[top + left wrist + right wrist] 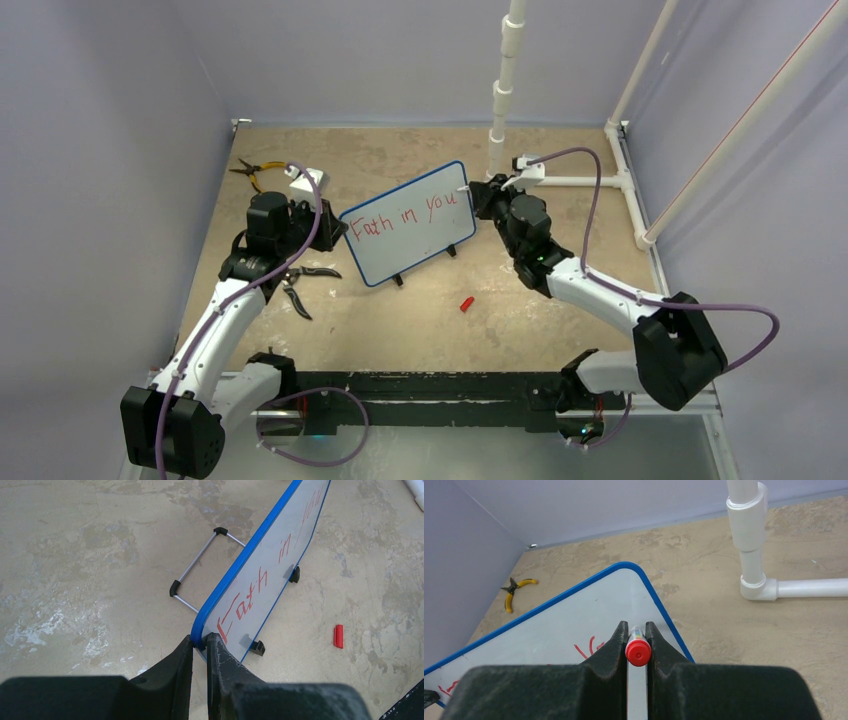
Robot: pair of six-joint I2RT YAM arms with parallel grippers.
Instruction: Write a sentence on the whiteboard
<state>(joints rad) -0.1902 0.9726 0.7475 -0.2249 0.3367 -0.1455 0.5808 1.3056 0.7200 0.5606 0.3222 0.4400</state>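
- Two pairs of pliers lie on the table (pixel 400 330) at the left. One pair with yellow handles (pixel 255 172) is near the far left corner. One pair with black handles (pixel 305 283) lies open beside the left arm.
- The left gripper (pixel 200 641) is closed tightly on the upper left corner of the whiteboard (pixel 425 245), pinching the blue frame between its two fingers.
- The one whiteboard stands tilted in the middle of the table, between the two grippers. Its two black feet (pixel 257 648) touch the table, and one wire stand (pixel 197 562) is behind it.
- The sentence (pixel 410 213) is one line of red handwriting. It reads about "Faith in you", and I cannot read any letters after that.
- One small red cap (pixel 466 304) lies on the table in front of the board, apart from it.
- The right gripper (pixel 637 628) is at the upper right corner of the board. Its fingers are narrow and hold one marker (pixel 638 651) with a red end. The label on the marker is too small to read.
- One white pipe (pixel 505 80) stands upright behind the right end of the board.
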